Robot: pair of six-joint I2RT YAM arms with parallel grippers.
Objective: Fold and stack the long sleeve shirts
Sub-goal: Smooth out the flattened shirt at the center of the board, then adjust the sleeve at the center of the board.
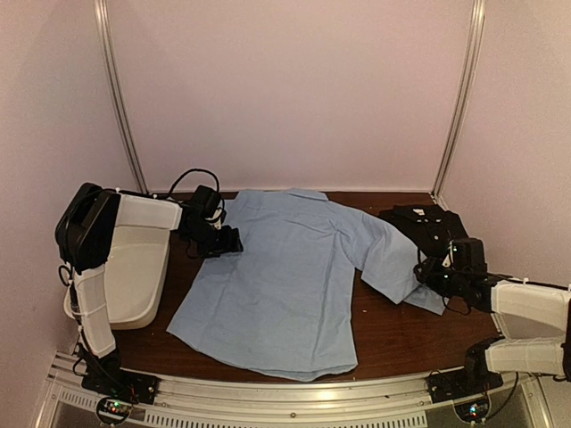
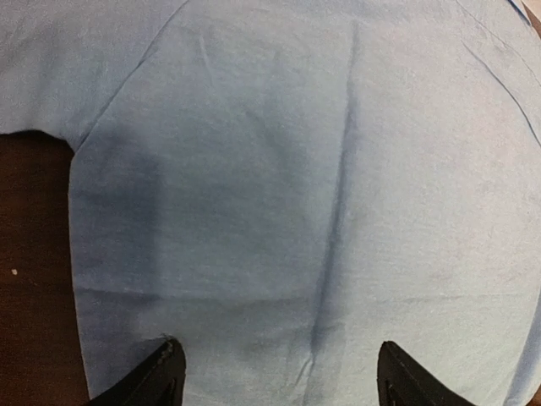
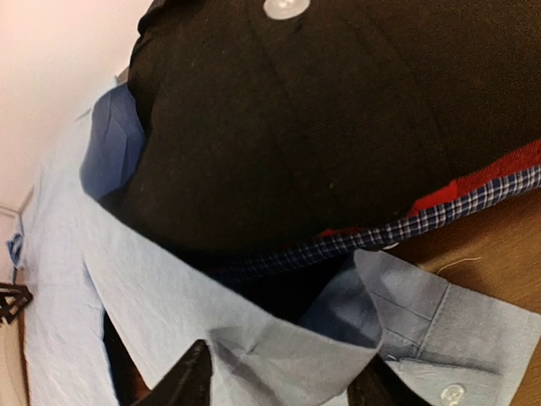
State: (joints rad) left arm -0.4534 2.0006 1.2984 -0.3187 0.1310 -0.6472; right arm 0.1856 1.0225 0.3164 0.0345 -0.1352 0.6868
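Note:
A light blue shirt (image 1: 285, 276) lies spread flat on the dark table, collar at the far side, one long sleeve running out to the right. My left gripper (image 1: 234, 241) hangs over the shirt's left shoulder edge. In the left wrist view it (image 2: 283, 381) is open, with flat blue cloth (image 2: 321, 169) below. My right gripper (image 1: 426, 278) is at the sleeve's end. In the right wrist view it (image 3: 279, 393) is open, with a raised fold of the sleeve by the cuff (image 3: 439, 330) between its fingers. A folded stack of black (image 3: 296, 110), red (image 3: 507, 173) and blue check (image 3: 439, 216) shirts lies just beyond it (image 1: 426, 223).
A white plastic tub (image 1: 134, 267) stands at the table's left edge under the left arm. Bare brown table (image 1: 401, 339) shows to the right of the shirt's hem. Pale walls close in the back and both sides.

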